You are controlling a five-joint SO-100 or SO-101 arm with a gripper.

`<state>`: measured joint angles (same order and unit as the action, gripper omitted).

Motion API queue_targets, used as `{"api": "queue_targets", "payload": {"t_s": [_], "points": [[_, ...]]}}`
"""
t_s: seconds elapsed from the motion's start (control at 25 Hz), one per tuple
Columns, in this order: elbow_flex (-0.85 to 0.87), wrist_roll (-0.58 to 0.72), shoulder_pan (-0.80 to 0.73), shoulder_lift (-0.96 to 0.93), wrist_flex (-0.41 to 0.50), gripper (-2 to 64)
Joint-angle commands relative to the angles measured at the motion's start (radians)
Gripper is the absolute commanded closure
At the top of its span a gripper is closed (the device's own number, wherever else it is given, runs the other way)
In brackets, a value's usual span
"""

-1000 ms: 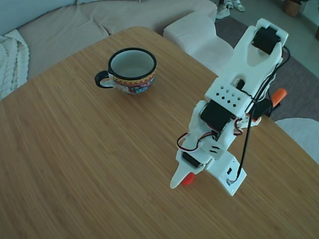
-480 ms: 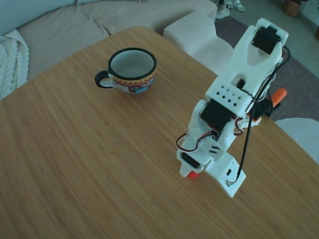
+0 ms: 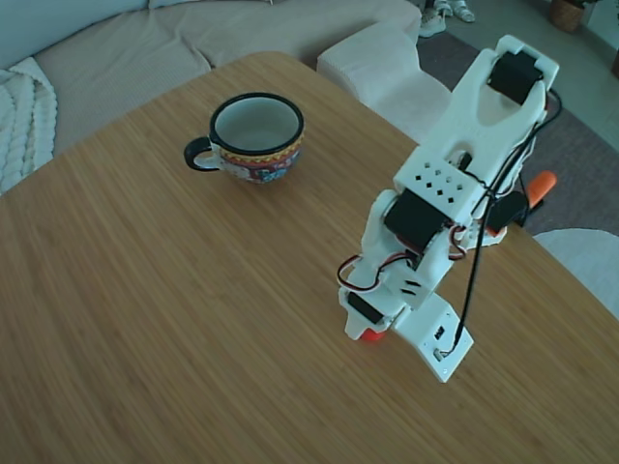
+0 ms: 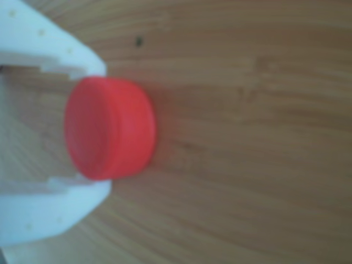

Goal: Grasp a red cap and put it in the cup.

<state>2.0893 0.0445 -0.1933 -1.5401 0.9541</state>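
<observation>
Your gripper [image 4: 88, 129] has its two white fingers [image 4: 60, 52] pressed against opposite edges of the red cap [image 4: 110, 129], clamped on it right at the wooden table [image 3: 193, 319]. In the fixed view you see only a sliver of the red cap [image 3: 369, 335] beneath the arm's tip. The cup [image 3: 253, 137] stands well apart from it toward the table's far side, upright, handle pointing left.

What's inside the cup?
Nothing that shows: the cup looks white and empty inside. Its near wall hides part of the bottom. The red cap sits in the hand.
</observation>
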Motion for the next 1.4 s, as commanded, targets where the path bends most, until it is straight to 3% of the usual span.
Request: {"api": "queue_targets", "payload": {"t_s": [0.0, 0.4, 0.64, 1.04, 1.36], "points": [[-0.034, 0.002, 0.0, -0.011, -0.003, 54.6], [-0.086, 0.0, 0.055, -0.1, 0.025, 54.6], [-0.156, 0.003, 0.11, -0.258, 0.178, 54.6], [-0.403, 0.005, 0.344, -0.525, 0.42, 54.6], [-0.394, 0.006, 0.604, -0.644, 0.472, 54.6]]}}
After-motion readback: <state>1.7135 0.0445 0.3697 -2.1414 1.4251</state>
